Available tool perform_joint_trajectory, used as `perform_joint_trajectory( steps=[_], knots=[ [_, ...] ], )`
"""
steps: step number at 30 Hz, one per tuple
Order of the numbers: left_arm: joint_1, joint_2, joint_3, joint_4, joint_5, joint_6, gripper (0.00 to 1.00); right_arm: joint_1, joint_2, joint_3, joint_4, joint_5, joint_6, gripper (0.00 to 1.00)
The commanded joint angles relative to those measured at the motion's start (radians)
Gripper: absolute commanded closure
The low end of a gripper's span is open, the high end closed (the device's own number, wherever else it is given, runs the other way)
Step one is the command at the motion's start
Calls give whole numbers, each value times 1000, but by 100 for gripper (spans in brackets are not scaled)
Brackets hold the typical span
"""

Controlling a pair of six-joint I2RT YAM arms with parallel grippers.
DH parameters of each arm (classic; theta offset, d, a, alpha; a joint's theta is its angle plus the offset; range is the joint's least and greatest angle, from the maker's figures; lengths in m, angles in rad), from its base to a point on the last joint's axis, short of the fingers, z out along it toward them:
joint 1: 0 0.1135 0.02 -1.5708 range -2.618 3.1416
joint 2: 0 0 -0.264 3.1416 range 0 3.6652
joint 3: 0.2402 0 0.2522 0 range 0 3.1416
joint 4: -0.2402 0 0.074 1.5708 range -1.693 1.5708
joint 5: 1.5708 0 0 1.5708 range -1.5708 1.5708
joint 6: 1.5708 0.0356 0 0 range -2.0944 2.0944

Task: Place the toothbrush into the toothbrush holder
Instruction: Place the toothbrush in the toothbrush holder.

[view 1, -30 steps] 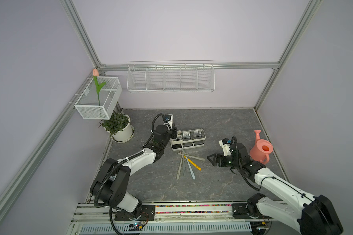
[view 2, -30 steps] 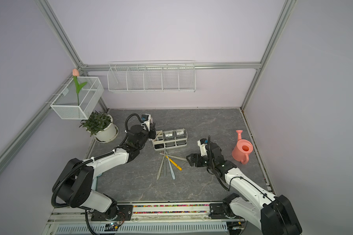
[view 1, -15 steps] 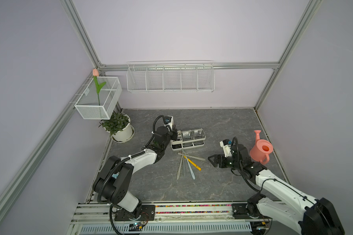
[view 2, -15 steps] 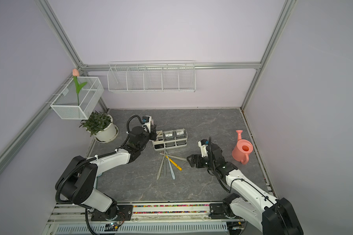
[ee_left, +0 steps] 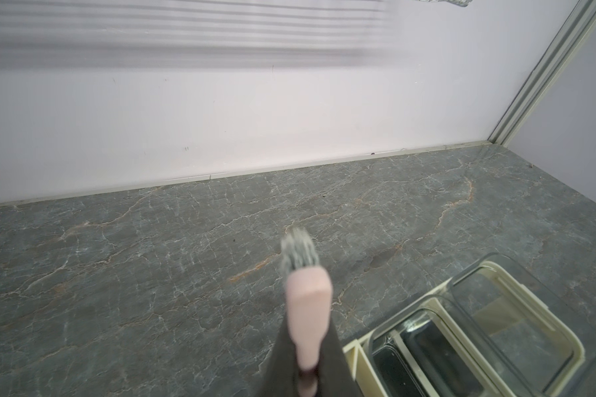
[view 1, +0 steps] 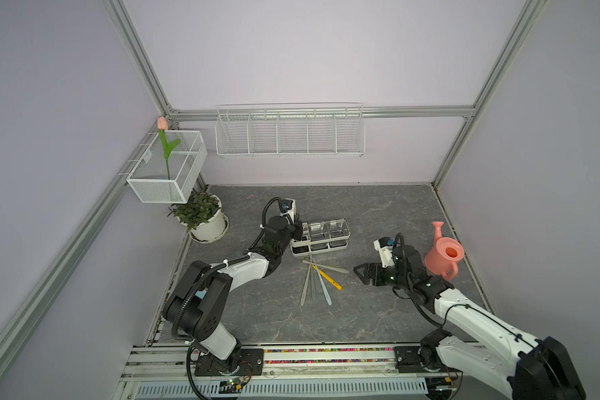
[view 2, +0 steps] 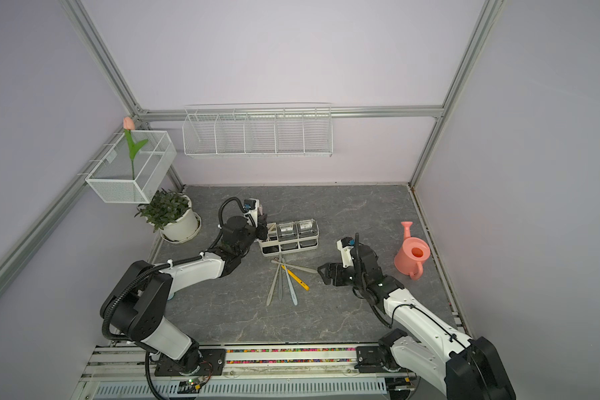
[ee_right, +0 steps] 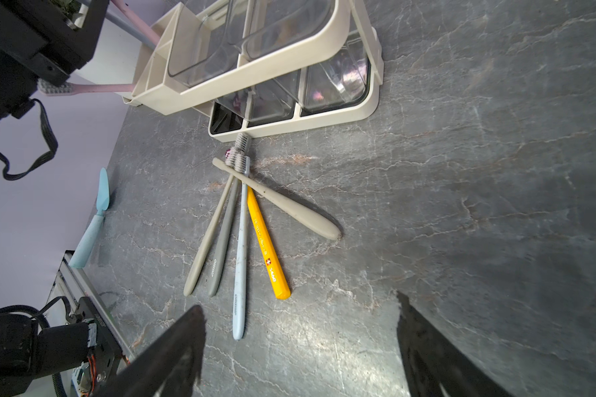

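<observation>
Left claw (ee_left: 307, 331) is clamped shut on the pink toothbrush (ee_left: 308, 295), gripped at the neck. The bristle head pokes out past the claw's tips and the handle passes back between them. In both top views this claw sits at the left end of the toothbrush holder (view 1: 320, 250), at its cream divided bin. The right wrist view shows the pink handle running down to that end, but I cannot tell whether its tip is inside the bin or only against the end wall. The head-up hold is probably so the handle goes in first and the bristles stand clear. Judged step: insertion under way, release not yet done.

Right claw (view 1: 361, 276) is spread wide and holds nothing. It sits low over the desk (view 1: 378, 214), right of centre, facing the loose toothbrushes (ee_right: 241, 247) — likely parked clear of the left arm's work.

There are five loose toothbrushes, fanned with heads bunched at the holder's front wall: beige, grey, pale blue and yellow, with a second beige one lying across them. The holder stands about midway across the desk. Watering can (view 1: 444, 256) is near the right edge, potted plant (view 1: 210, 228) in the back-left corner.
</observation>
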Motion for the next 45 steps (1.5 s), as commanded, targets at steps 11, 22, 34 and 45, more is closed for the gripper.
perform_joint_trajectory(
  steps=[11, 22, 34, 45],
  knots=[
    [5, 12, 6, -18, 25, -2, 99, -4, 0, -13, -7, 9, -15, 11],
    [5, 20, 39, -41, 10, 20, 98, -4, 6, -8, -3, 0, -26, 11],
    [5, 34, 74, -71, 1, 46, 92, -5, 4, 4, -20, 6, -45, 11],
    [5, 48, 72, -55, 18, 67, 91, -6, 33, 21, -20, 6, -56, 11]
  ],
)
